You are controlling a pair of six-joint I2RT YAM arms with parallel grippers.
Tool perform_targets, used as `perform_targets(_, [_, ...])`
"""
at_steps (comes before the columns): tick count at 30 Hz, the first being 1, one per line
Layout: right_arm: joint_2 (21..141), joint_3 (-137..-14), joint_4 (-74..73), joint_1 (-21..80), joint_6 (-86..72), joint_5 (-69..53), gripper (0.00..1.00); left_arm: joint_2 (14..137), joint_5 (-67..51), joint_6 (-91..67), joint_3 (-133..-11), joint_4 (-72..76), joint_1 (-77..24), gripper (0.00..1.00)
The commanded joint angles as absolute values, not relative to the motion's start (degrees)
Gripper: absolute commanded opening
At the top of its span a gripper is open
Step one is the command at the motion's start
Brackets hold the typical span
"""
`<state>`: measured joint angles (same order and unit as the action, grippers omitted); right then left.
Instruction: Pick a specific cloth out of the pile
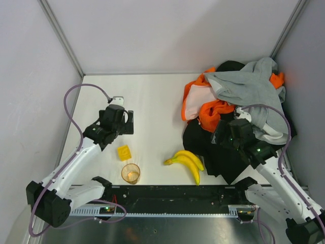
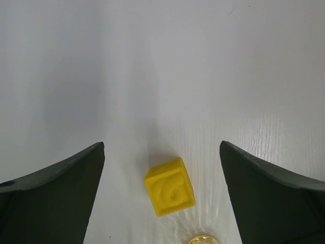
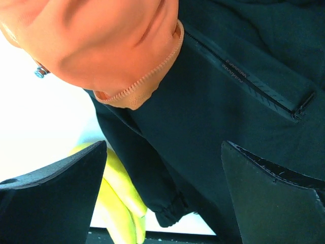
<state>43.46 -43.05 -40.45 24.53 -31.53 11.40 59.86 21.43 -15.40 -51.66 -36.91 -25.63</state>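
Note:
The pile point(image 1: 238, 96) fills the back right corner: a grey garment point(image 1: 246, 86) on top, an orange garment with pale lining point(image 1: 199, 101), and a black garment point(image 1: 203, 140) in front. A small orange patch point(image 1: 277, 79) peeks out at the pile's far right edge; it may be the cloth, mostly hidden under the grey. My right gripper point(image 1: 221, 134) point(image 3: 163, 143) hovers open over the black garment point(image 3: 218, 117), just below the orange garment's zipped edge point(image 3: 101, 46). My left gripper point(image 1: 127, 123) point(image 2: 162, 144) stands open over bare table, far from the pile.
A bunch of bananas point(image 1: 187, 161) point(image 3: 119, 193) lies by the black garment's near edge. A yellow cube point(image 1: 124, 152) point(image 2: 170, 186) and an orange cup point(image 1: 130, 173) point(image 2: 203, 240) sit near the left gripper. Walls enclose the table point(image 1: 152, 96) on three sides.

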Motion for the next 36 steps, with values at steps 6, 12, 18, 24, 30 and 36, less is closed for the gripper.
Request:
perform_targets(6, [52.06, -46.05, -35.51, 35.37, -30.87, 22.47, 0.99, 57.31, 28.12, -13.18, -51.14, -35.28, -26.10, 1.00])
perform_targets(12, [61.10, -50.28, -32.32, 40.34, -27.61, 26.76, 0.99, 57.39, 28.26, -13.01, -50.73, -35.13, -26.10, 1.00])
perform_targets(18, [69.57, -54.54, -30.93, 41.38, -25.62, 28.50, 0.99, 57.73, 27.93, -12.79, -50.66, -34.85, -26.10, 1.00])
perform_targets(24, [76.57, -57.19, -31.14, 40.83, -24.74, 29.29, 0.97, 57.67, 27.33, -12.54, -50.37, -34.37, -26.10, 1.00])
perform_targets(30, [79.67, -57.58, -32.01, 38.94, -24.63, 28.37, 0.73, 57.57, 27.17, -12.35, -50.15, -34.08, -26.10, 1.00])
perform_targets(36, [80.13, -57.61, -33.12, 36.09, -24.02, 26.87, 0.60, 57.70, 26.91, -12.23, -50.06, -33.93, -26.10, 1.00])
